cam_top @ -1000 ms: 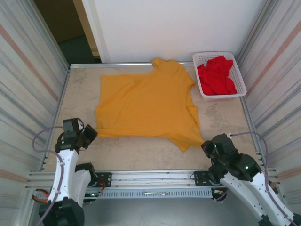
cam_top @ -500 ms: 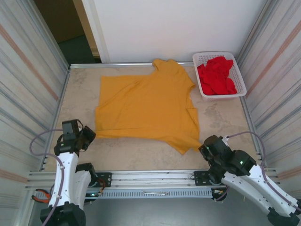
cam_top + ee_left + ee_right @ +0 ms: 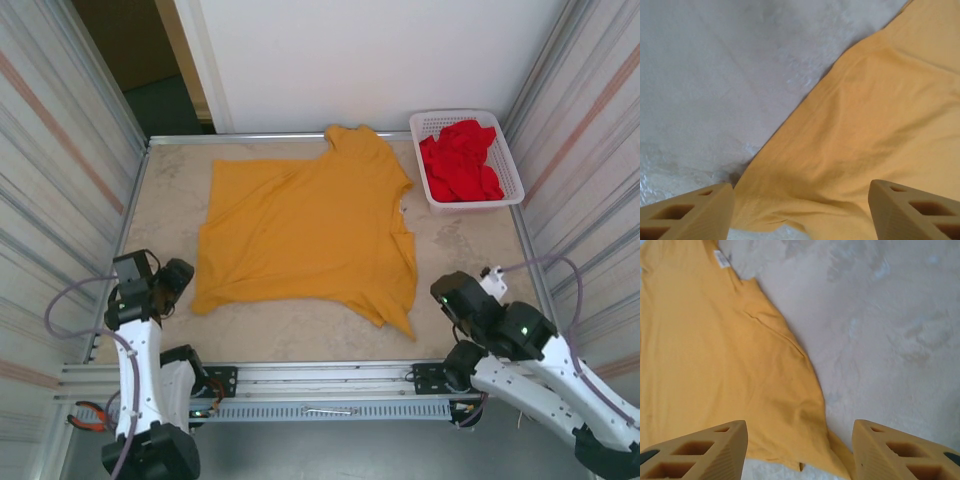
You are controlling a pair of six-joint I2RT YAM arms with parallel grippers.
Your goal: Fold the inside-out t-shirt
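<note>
At the near corners of the table [image 3: 300, 335], we find both grippers newly released: the left gripper [image 3: 172, 280] and the right gripper [image 3: 450, 296], pinched at the hem corners a second ago, now stand with jaws apart, drawn back just off the cloth. Between them the inside-out t-shirt [image 3: 310, 230] lies spread flat mid-table, its near hem dragged slightly nearer and its white tag [image 3: 721, 259] exposed on the right side. We judge the flattening done and no fold yet made. Far right, the basket [image 3: 516, 180] of red garments [image 3: 460, 160] is unchanged.
</note>
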